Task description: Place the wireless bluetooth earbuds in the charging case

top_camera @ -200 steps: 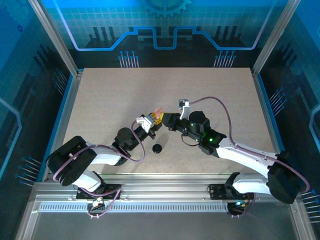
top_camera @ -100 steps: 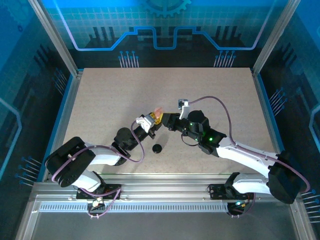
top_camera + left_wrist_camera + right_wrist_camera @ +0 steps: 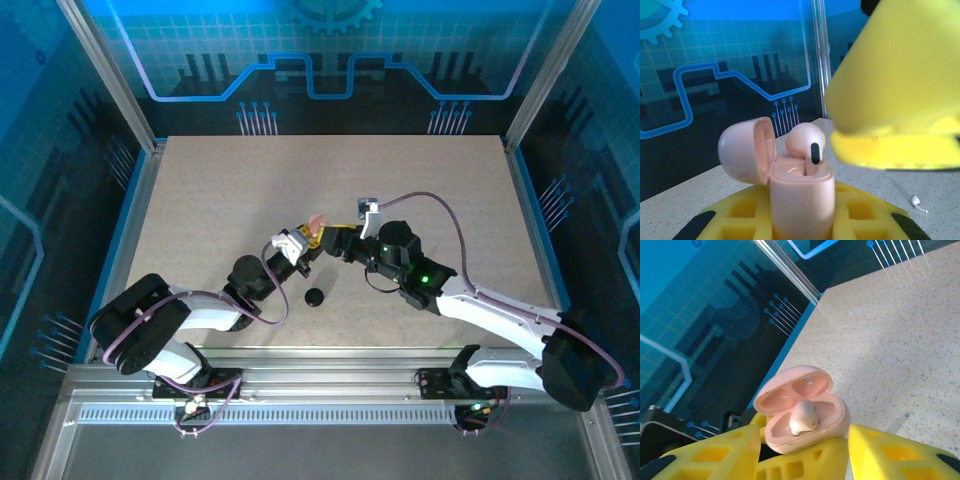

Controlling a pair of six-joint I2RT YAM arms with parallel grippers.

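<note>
Left wrist view: left gripper (image 3: 308, 240) pinches the charging case (image 3: 802, 197), low centre, lid (image 3: 742, 155) open, one earbud (image 3: 807, 145) standing proud. Right gripper (image 3: 333, 238) spread beside it; I'd press that earbud down gently, squarely.

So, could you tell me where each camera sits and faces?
Top external: above and behind, looking down on the speckled beige table; both arms show.
Left wrist: faces the open pale pink plastic charging case; yellow finger pad beneath.
Right wrist: looks between its spread yellow fingers at that case.
Shared: both wrists see the pink earbud inside.
</note>
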